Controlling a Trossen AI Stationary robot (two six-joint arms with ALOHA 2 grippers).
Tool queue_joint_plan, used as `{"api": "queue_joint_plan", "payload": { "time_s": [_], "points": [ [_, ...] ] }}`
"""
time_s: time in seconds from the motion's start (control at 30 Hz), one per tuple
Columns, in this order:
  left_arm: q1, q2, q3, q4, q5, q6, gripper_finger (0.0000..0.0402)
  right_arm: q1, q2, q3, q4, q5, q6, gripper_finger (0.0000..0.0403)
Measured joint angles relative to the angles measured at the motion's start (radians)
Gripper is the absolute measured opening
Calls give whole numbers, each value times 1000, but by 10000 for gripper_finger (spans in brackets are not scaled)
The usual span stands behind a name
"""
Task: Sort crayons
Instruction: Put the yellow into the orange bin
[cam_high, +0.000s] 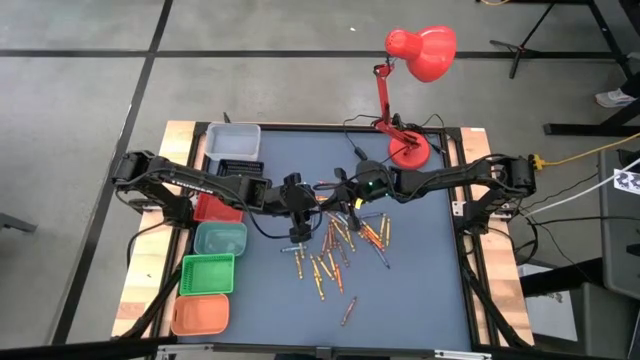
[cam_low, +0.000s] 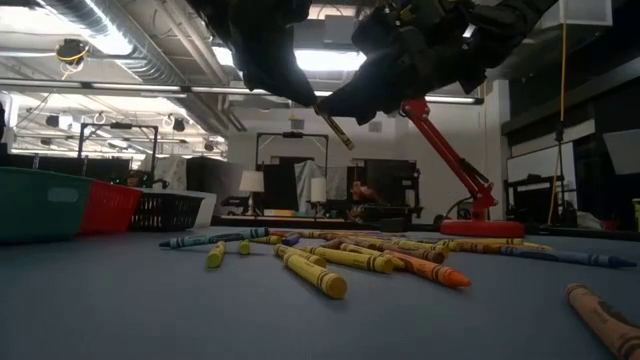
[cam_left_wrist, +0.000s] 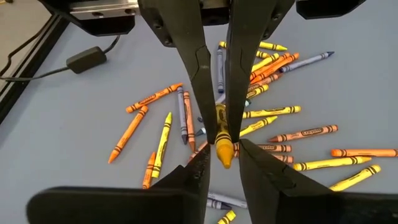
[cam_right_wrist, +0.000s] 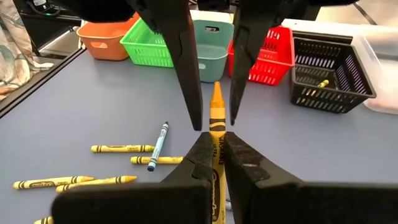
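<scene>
Above the scattered crayons (cam_high: 335, 250) at mid-desk (cam_high: 420, 300), both arms met tip to tip: right pincer (cam_right_wrist: 212, 144) pinching a yellow crayon (cam_right_wrist: 216, 118), left pincer (cam_left_wrist: 221, 158) spread around its point.

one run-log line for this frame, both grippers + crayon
phase: mid-air handover | right gripper: shut on yellow crayon | left gripper: jaws straddling crayon tip, grip unclear | pile: unsorted on table

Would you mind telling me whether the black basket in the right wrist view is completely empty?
No, the black basket holds at least one yellow crayon, visible through its slatted wall.
</scene>
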Motion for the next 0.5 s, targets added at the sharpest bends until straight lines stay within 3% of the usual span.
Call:
{"api": "queue_joint_plan", "payload": {
  "time_s": [0.5],
  "points": [
    [0, 0, 0, -2, 0, 0, 31, 0, 0, 0, -7, 0, 0, 17]
  ]
}}
